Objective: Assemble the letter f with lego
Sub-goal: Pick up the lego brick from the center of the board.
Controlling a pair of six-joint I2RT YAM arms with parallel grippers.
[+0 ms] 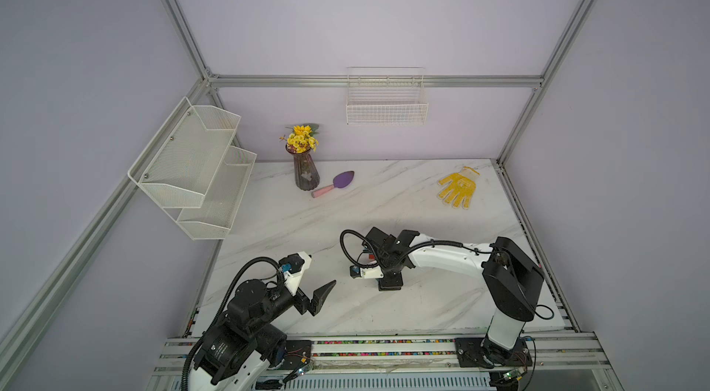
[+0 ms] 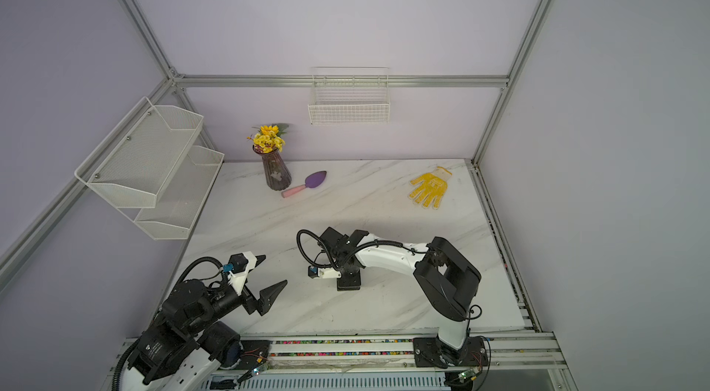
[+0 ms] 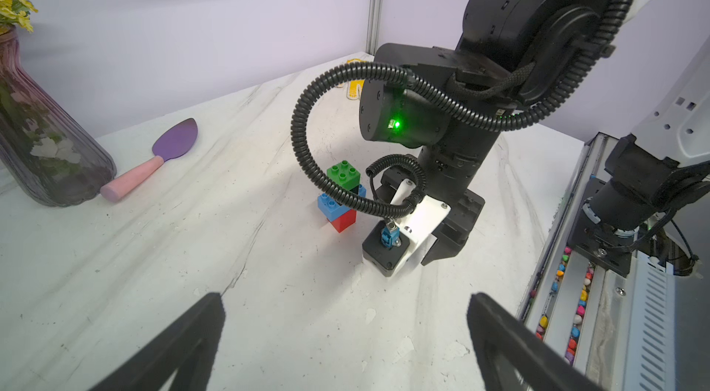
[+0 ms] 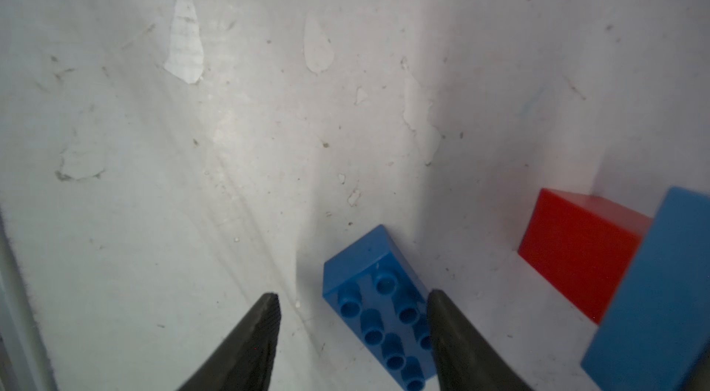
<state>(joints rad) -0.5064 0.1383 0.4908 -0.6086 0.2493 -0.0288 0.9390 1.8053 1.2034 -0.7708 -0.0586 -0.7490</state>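
Observation:
In the left wrist view a small lego stack stands on the table: a red brick [image 3: 342, 222] at the bottom, a light blue brick [image 3: 329, 206] on it, a green brick [image 3: 343, 175] on top. A bit of black [image 3: 360, 190] shows under the green one. Beside the stack my right gripper points straight down. In the right wrist view the right gripper [image 4: 352, 295] is open around a dark blue brick [image 4: 378, 293] lying studs up. That brick sits close to one finger and apart from the other. The red brick [image 4: 580, 250] and light blue brick [image 4: 661, 293] lie just beyond. My left gripper [image 1: 322, 269] hovers open and empty.
A purple vase of yellow flowers [image 1: 306, 174], a purple trowel with a pink handle [image 1: 333, 183] and a yellow glove [image 1: 457, 187] lie at the back of the marble table [image 1: 422, 304]. White mesh shelves [image 1: 192, 170] hang at the left wall, a wire basket [image 1: 386, 106] at the back.

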